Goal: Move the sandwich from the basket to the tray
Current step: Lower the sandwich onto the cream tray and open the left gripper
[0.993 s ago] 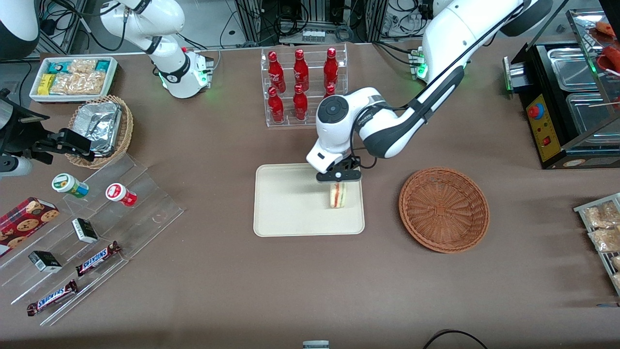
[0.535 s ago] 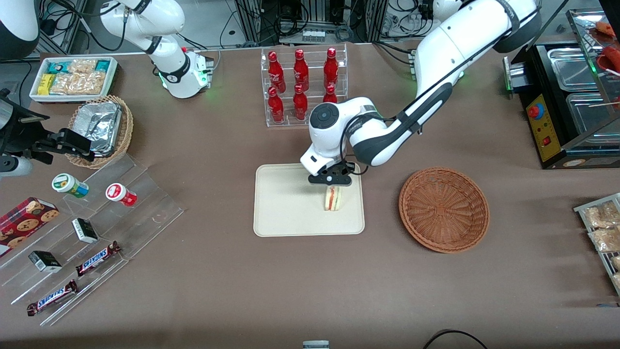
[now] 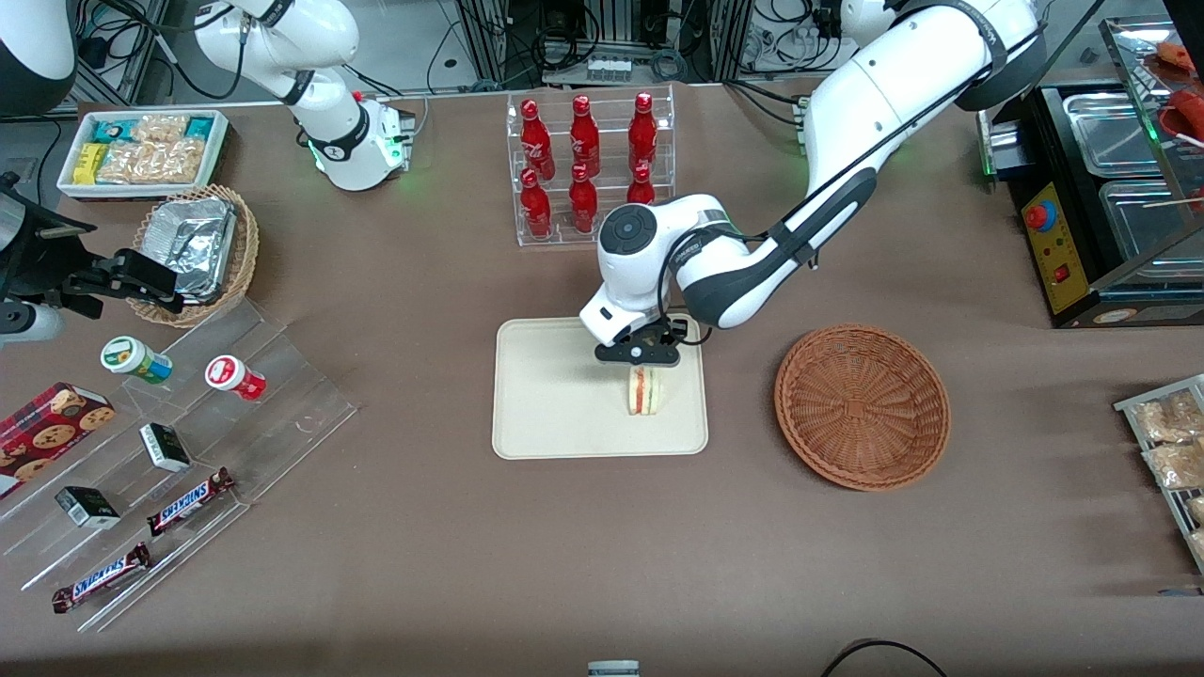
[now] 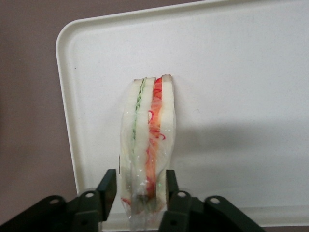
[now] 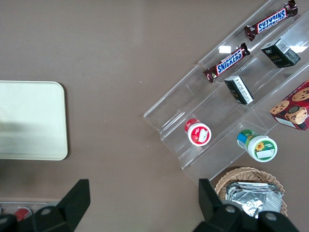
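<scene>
Nearest the front camera we see two Snickers bars (image 3: 141, 539) on a clear stepped rack (image 3: 188, 442) toward the parked arm's end, with small dark boxes (image 3: 165, 447), two lidded cups (image 3: 235, 377) and a cookie box (image 3: 42, 432) on the steps above. Toward the working arm's end, the basket (image 3: 862, 406) sits on the brown table (image 3: 602, 545), beside the tray (image 3: 555, 404) and apart from it.

On the tray stands the sandwich (image 3: 644, 391), cut edge up, near the rim closest to the basket. The gripper (image 3: 638, 354) is right over it, and in the wrist view its fingers (image 4: 107, 186) are opening on both bread sides of the sandwich, with the tray (image 4: 241, 72) under it.

Farther from the camera, just past the gripper's arm, a clear rack of red bottles (image 3: 588, 165) stands close to the tray's edge. Toward the parked arm's end we see a foil-filled basket (image 3: 193, 249) and a white bin of snacks (image 3: 141, 150).
</scene>
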